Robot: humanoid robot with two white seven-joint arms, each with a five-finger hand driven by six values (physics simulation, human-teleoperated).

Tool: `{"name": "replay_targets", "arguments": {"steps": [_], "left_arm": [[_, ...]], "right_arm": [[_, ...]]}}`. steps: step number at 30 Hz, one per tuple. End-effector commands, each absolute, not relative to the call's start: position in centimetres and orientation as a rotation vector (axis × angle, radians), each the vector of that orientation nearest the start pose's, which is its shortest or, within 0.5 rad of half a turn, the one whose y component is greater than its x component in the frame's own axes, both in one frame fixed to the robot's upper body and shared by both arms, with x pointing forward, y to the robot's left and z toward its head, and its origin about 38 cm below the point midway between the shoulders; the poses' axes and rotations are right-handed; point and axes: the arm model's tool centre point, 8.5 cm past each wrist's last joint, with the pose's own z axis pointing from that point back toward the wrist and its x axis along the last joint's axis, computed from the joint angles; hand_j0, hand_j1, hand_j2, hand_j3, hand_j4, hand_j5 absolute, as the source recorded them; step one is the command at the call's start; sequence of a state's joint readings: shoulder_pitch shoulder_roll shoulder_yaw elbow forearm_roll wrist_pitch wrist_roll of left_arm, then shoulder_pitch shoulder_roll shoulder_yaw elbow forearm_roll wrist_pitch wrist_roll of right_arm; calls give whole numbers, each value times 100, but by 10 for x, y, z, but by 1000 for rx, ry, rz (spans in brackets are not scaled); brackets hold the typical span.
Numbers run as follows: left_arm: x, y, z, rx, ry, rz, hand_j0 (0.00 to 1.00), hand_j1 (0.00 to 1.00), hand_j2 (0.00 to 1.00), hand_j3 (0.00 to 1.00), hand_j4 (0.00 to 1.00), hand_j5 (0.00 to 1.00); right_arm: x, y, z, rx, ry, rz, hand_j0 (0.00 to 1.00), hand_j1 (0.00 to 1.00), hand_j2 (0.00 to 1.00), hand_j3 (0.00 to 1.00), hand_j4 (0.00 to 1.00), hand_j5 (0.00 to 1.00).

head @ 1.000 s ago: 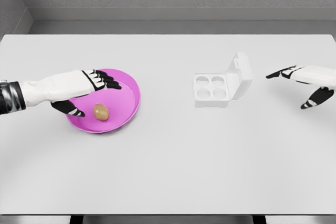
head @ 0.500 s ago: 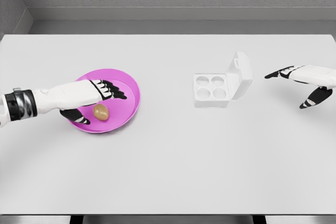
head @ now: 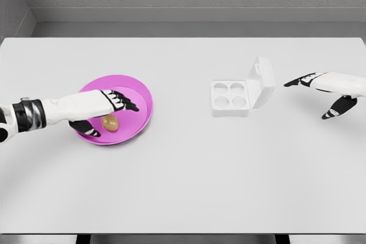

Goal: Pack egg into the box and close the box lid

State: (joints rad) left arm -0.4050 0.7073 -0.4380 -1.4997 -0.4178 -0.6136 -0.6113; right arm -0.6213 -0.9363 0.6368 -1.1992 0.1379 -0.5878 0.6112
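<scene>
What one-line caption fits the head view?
Left hand open over the brown egg on a pink plate; four-cell egg box open.

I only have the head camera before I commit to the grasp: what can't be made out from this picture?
- Head view: whether the left hand touches the brown egg on the round magenta plate; the fingers cover the egg's top.
- Head view: the inner face of the white four-cup egg box lid; it tilts away.
- Head view: the right hand past the wrist; the picture's right edge cuts it off.
</scene>
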Motion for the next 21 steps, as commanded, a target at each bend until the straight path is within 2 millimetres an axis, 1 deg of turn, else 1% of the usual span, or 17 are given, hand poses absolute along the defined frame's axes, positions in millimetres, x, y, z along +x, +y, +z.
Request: {"name": "replay_targets", "arguments": {"steps": [1,7,13,21], "left_arm": [[400,284,158,224,-1423,-2022,96,96,96,96,96,96],[400,284,157,247,-1403,-2047,92,92,92,92,92,92],[404,285,161,275,-1395,-2062,92,92,92,92,92,92],[404,284,160,273,-1395,-2062,91,91,91,91,91,91]], "right_arm": [[433,-408,189,-276,-1206,1798,100,100,100,100,100,100],[432,-407,189,-275,-1208,1801,100,100,100,100,100,100],[432,-407,189,-275,-1208,1801,100,100,100,100,100,100],[433,-407,190,-277,-1209,1801,100,100,100,100,100,100]]}}
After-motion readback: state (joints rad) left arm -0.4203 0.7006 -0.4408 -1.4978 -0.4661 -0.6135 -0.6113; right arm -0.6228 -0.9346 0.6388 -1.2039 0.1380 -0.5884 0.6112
